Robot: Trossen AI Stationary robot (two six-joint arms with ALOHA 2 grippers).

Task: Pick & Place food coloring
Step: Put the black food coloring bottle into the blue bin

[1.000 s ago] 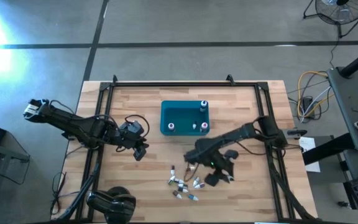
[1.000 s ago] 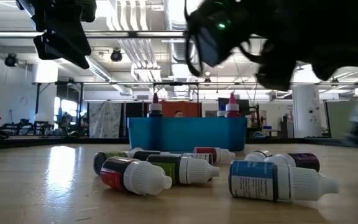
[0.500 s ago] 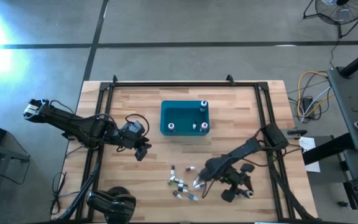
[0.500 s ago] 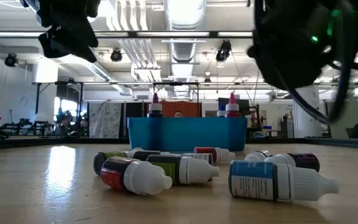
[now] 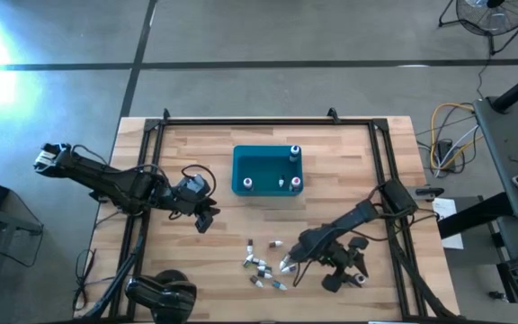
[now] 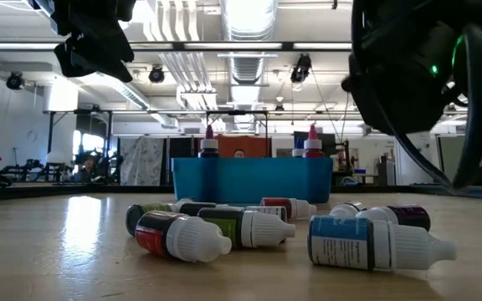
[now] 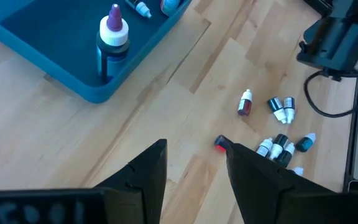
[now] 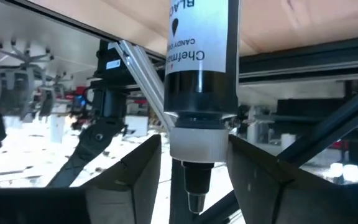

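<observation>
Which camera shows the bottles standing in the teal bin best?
The high view: three upright bottles show inside the bin. The low view shows only their tips above its wall; the left wrist view shows one whole and two partly; the right wrist view, none.
</observation>
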